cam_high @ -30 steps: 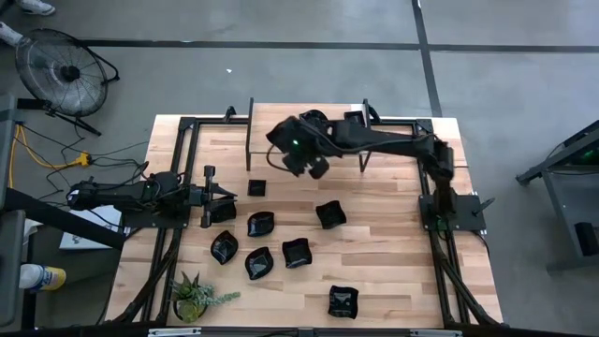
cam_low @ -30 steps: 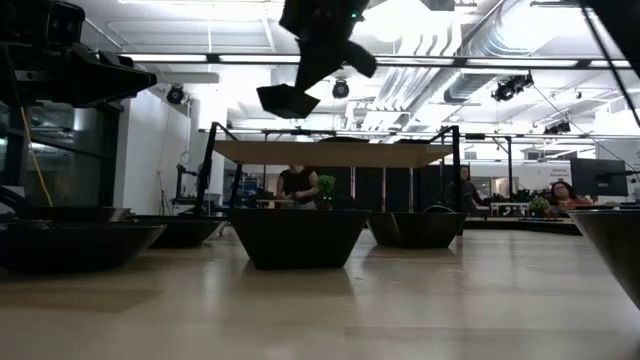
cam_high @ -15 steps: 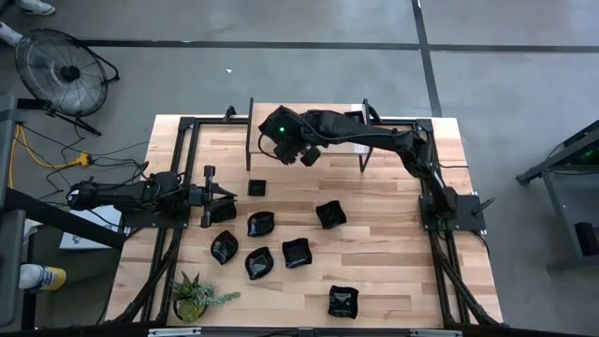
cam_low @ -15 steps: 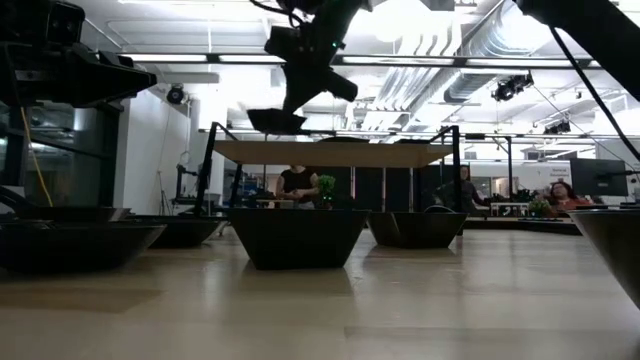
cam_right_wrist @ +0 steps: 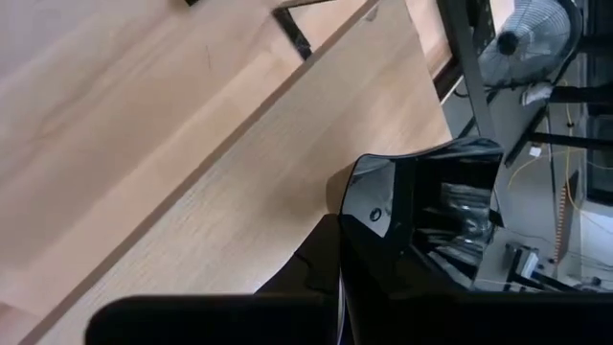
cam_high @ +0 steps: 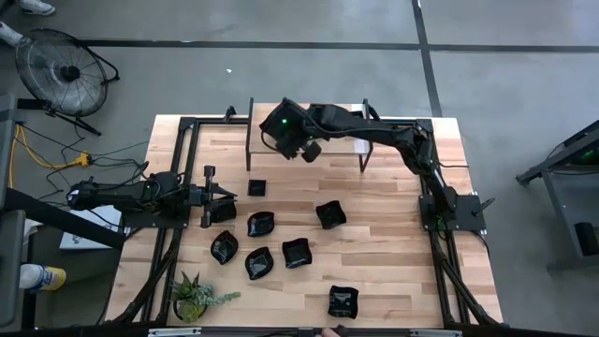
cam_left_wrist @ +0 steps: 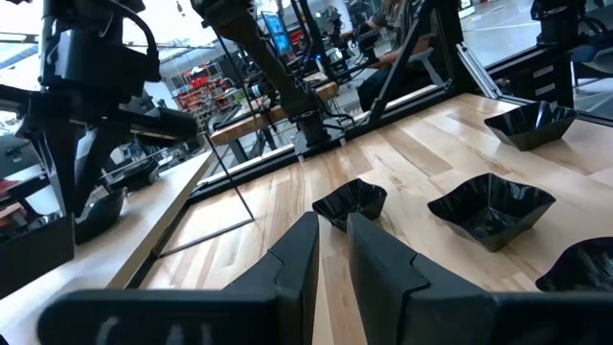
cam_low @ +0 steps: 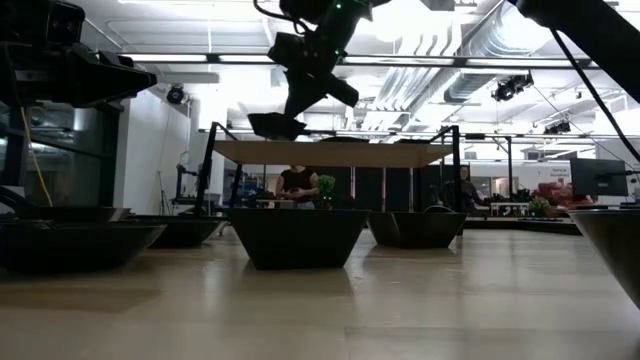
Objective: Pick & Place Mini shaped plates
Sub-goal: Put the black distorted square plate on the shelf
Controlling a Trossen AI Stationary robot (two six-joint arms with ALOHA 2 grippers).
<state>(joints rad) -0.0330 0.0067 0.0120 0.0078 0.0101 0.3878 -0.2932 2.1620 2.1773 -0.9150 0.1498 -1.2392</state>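
We see a light wooden table [cam_high: 384, 253] with a dark metal frame along its edges. A raised wooden shelf [cam_high: 337, 131] stands on thin black legs at its far side. Eight black plates lie on the tabletop: a small square [cam_high: 256, 188], one at the left [cam_high: 223, 212], five more [cam_high: 261, 224] [cam_high: 329, 215] [cam_high: 224, 247] [cam_high: 258, 263] [cam_high: 297, 253] clustered mid-table, and one [cam_high: 343, 301] alone near the front edge. A plant [cam_high: 194, 298] stands at the front-left corner.

No text, label or number can be read anywhere.

right arm [cam_high: 374, 139]: matte black, jointed | wrist: green light (lit) | cabling: black
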